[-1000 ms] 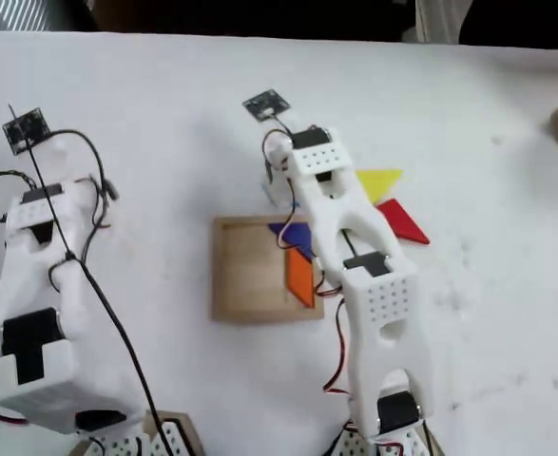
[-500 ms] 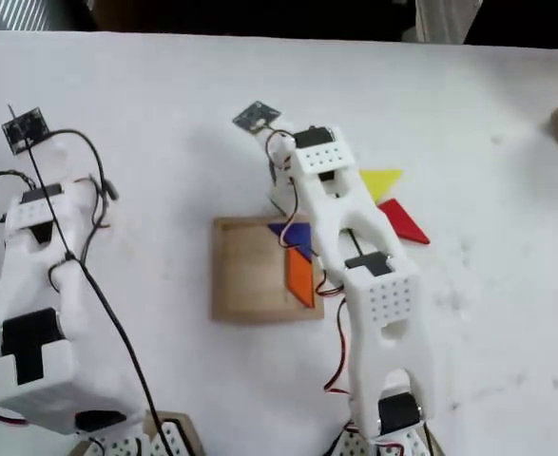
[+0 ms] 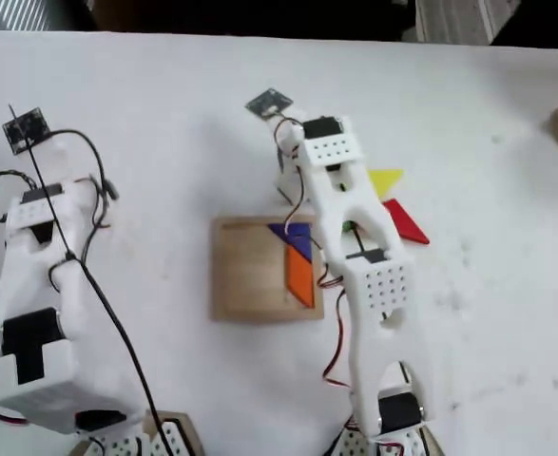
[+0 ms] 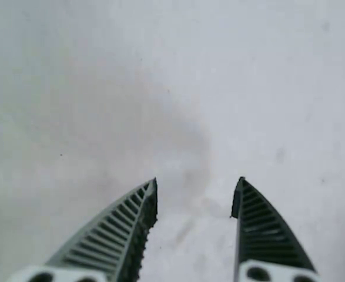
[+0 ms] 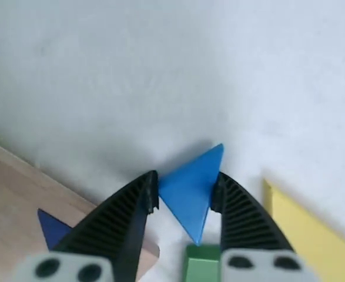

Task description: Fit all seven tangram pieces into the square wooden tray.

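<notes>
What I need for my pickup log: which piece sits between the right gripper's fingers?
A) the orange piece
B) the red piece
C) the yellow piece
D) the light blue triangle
D: in the right wrist view the light blue triangle lies between the fingers of the right gripper, which touch its edges, while the yellow piece lies off to one side.

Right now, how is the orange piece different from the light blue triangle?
The orange piece lies inside the wooden tray; the light blue triangle is outside it. The orange piece lies free, with nothing holding it, while the light blue triangle sits pinched between the fingers of the right gripper. Both are flat tangram pieces.
</notes>
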Robot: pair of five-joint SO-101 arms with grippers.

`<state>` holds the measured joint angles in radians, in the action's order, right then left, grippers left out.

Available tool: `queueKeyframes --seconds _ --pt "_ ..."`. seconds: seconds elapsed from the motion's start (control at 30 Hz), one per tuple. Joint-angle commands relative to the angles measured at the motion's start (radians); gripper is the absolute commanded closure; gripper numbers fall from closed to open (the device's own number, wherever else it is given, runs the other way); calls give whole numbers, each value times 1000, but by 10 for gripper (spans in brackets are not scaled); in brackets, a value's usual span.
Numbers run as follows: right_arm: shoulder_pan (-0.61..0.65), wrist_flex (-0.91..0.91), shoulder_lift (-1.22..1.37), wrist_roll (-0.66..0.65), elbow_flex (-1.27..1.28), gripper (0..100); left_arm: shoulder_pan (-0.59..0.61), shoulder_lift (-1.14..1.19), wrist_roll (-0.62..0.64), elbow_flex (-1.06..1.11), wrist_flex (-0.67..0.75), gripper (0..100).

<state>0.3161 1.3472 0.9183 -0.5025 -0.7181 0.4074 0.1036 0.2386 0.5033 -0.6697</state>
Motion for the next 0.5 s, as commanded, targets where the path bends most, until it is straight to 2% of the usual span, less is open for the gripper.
queueKeyframes --seconds 0.0,0.27,0.47 --pt "-12 33 25 21 -63 935 7 -4 8 -52 -11 779" --pt "-10 71 25 23 -95 939 5 -4 8 -52 -11 779" --pt "-5 162 -90 25 -95 939 -10 -4 6 -52 -8 779"
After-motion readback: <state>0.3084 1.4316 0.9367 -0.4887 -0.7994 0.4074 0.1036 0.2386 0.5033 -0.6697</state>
